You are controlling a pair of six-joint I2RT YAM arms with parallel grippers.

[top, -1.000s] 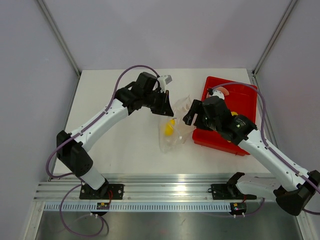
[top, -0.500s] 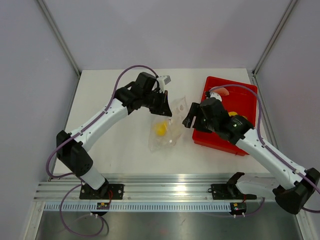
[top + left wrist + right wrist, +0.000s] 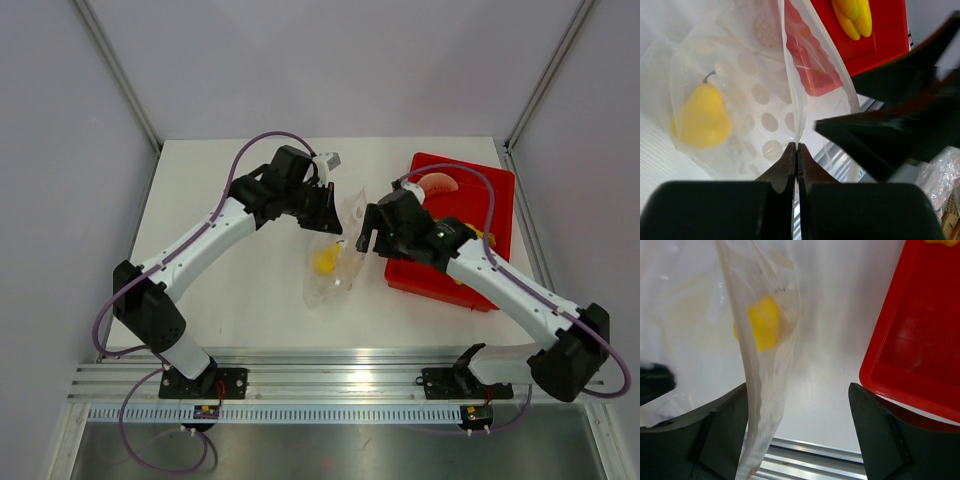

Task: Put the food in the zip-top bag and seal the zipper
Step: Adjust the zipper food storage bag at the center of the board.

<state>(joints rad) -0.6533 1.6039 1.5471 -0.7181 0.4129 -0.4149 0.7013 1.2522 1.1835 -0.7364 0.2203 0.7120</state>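
Pinching the zip-top bag (image 3: 760, 90) at its upper edge, the left end effector (image 3: 796, 146) has its fingers pressed together on the film. Bag is mid-worktop (image 3: 230, 290) between the two arms, just left of the red tray (image 3: 490, 200). Yellow lump (image 3: 702, 117) inside it. Right end effector (image 3: 797, 387) spread wide, bag film beside one finger, nothing gripped. Watermelon slice (image 3: 438, 183) and banana (image 3: 852, 15) lie in the tray.
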